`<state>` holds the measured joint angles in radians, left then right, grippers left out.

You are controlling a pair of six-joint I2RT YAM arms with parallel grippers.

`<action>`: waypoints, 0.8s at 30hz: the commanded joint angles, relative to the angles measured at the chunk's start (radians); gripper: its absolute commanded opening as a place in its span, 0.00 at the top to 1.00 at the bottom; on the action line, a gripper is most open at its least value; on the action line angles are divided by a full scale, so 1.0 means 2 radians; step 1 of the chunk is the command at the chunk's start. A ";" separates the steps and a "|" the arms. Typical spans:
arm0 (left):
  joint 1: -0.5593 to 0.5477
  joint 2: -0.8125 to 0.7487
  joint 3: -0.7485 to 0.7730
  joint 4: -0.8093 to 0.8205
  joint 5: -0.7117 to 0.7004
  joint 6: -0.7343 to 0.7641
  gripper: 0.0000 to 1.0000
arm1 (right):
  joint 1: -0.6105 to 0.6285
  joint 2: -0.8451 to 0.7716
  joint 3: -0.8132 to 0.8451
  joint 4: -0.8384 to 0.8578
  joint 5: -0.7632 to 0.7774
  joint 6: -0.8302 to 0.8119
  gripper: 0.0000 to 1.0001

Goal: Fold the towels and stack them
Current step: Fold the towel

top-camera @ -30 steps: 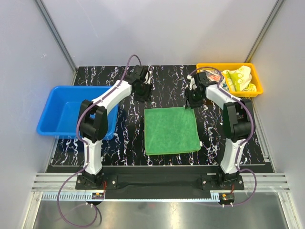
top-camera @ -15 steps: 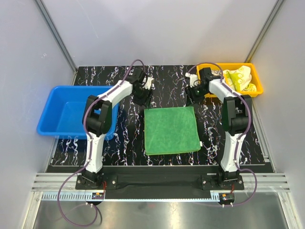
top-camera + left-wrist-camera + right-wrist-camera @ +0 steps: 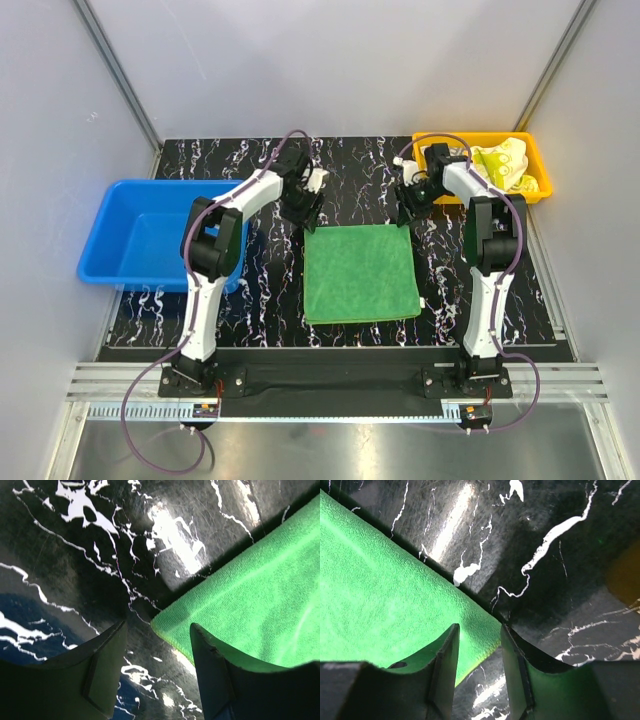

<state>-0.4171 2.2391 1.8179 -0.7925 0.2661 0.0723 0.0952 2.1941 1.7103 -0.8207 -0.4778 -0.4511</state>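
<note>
A green towel (image 3: 360,272) lies flat and square in the middle of the black marbled table. My left gripper (image 3: 305,212) hovers at its far left corner, jaws open. In the left wrist view that corner of the green towel (image 3: 240,595) lies between the spread fingers of the left gripper (image 3: 157,626), untouched. My right gripper (image 3: 405,212) is at the far right corner. In the right wrist view the green towel (image 3: 380,595) has its corner lying between the open fingers of the right gripper (image 3: 480,628). A pale yellow towel (image 3: 500,165) is bunched in the orange bin (image 3: 540,192).
A blue bin (image 3: 105,260) sits at the table's left edge, beside the left arm. The orange bin is at the far right corner, just behind the right arm. Grey walls close in the back and both sides.
The left gripper has moved down to the towel's far left corner, and has opened a little. The right wrist drew back, then returned to the far right corner.
</note>
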 commanded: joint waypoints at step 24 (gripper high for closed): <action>0.001 0.042 0.080 -0.023 0.030 0.041 1.00 | -0.010 0.025 0.032 -0.025 -0.007 -0.030 0.68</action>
<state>-0.4171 2.3222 1.9251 -0.8379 0.3103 0.1341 0.0784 2.2433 1.7576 -0.8623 -0.4728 -0.4931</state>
